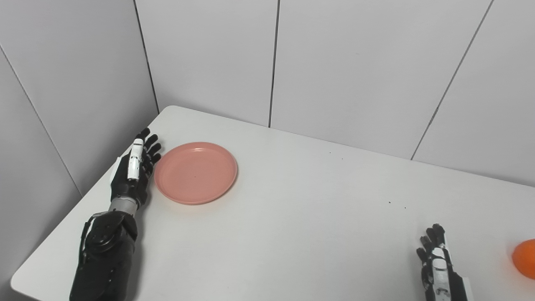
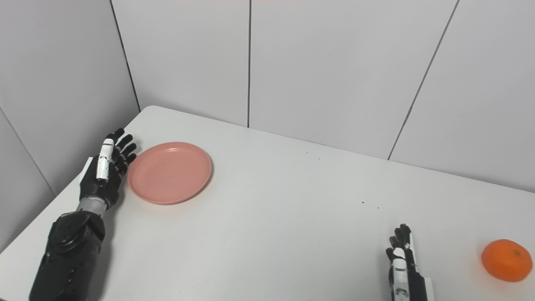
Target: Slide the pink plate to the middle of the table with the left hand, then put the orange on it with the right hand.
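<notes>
**Plate push about to start, nothing done yet**

White panel walls, white table [image 1: 292, 217] with a rounded far-left corner.

- pink plate [image 1: 195, 172]: sits far left on the table, near that corner. Not in the middle, so step 1 is not done by my read.
- left hand [image 1: 133, 169]: just beside the plate's left rim, fingers extended and apart, holding nothing. Fingertips look very close to the rim; can't confirm actual contact from either view. Placement fits a sideways push toward the centre.
- orange [image 2: 506, 259]: far right of the table, near the front edge, well apart from the plate. Left eye view clips it at the frame edge; right eye view shows it whole.
- right hand [image 2: 402, 263]: low at the front right, fingers straight, empty, near the orange but not touching it. Looks like it's waiting.

Status: both steps outstanding. Left: slide the plate right to mid-table, then the right hand picks the orange and sets it on the plate.

Risk guess: a shallow smooth plate may rotate instead of translating if it is pushed off-centre.
</notes>
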